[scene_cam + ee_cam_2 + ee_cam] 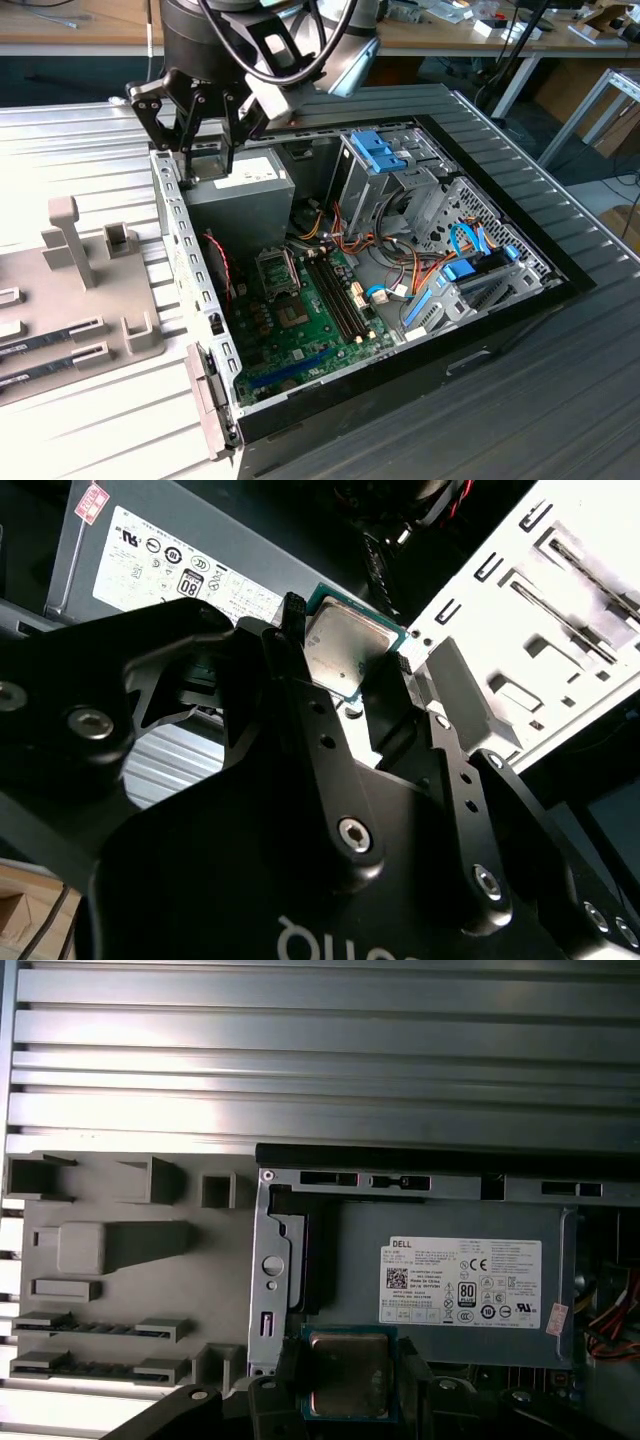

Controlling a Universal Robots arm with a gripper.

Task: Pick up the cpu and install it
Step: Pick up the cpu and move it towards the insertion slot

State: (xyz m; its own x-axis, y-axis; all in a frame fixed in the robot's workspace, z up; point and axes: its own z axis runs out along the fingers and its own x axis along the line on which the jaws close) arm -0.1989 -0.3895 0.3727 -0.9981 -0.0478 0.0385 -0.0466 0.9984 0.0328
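**CPU's in the claw, hanging over the PSU corner – here's what makes me nervous**

What could go wrong first. The cpu (345, 645) is only pinched by two opposite edges, with nothing under it. If the grip is a bit off-centre, I reckon the chip could twist or slide out and drop onto the power supply (240, 195) or into the case (176, 235). The socket (277, 268) sits on the motherboard (300, 310), nearer than the power supply and down inside the case. A chip that comes in tilted or rotated would land wrong, and that would probably bend something. From where I'm standing I can't tell if the socket's latch is open. The bundle of cables (400, 275) to the exterior view's right of the board looks well clear, so I'm less bothered about that.

Now the hand. The gripper (207, 160) hovers over the case's far corner, on the exterior view's left, above the power supply's labelled face. It's closed down to about the chip's width. In the first wrist view the fingers (412, 1375) sit on either side of the cpu (347, 1372) and touch its green rim, with the silver lid facing the camera. It looks roughly flat, held up in the air and touching nothing else. The grey parts tray (90, 290) sits outside the case, on the exterior view's left.
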